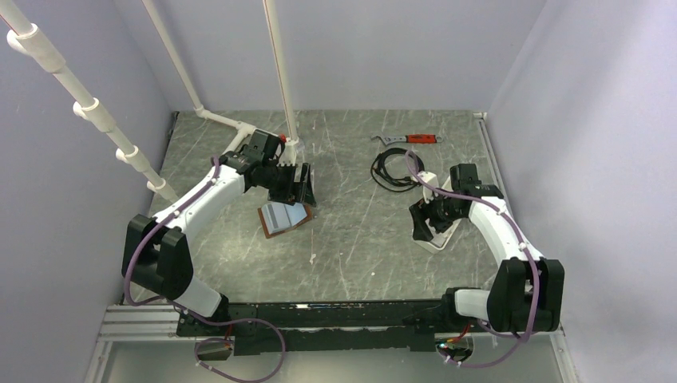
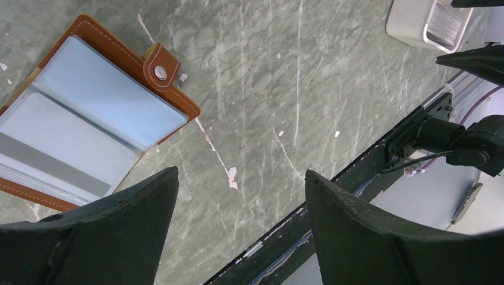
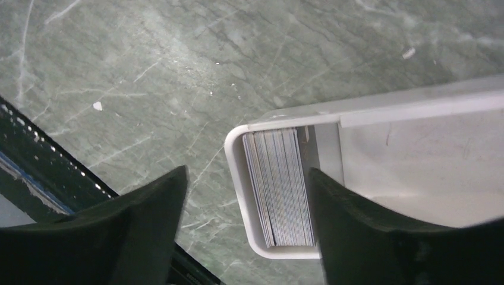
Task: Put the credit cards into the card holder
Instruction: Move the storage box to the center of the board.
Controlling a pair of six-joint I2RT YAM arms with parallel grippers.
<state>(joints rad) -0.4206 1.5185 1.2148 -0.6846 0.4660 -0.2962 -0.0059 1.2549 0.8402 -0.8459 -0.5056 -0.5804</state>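
The left gripper (image 2: 241, 172) stood wide open and empty, with the wallet (image 2: 89, 119) lying open just beyond one finger. The right gripper (image 3: 248, 172) was open too, straddling the cards (image 3: 279, 190) on edge at the tray (image 3: 416, 101) end, not yet gripping them.

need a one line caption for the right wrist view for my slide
Right pincer, jaws apart, above the credit cards stacked on edge at one end of the white tray.
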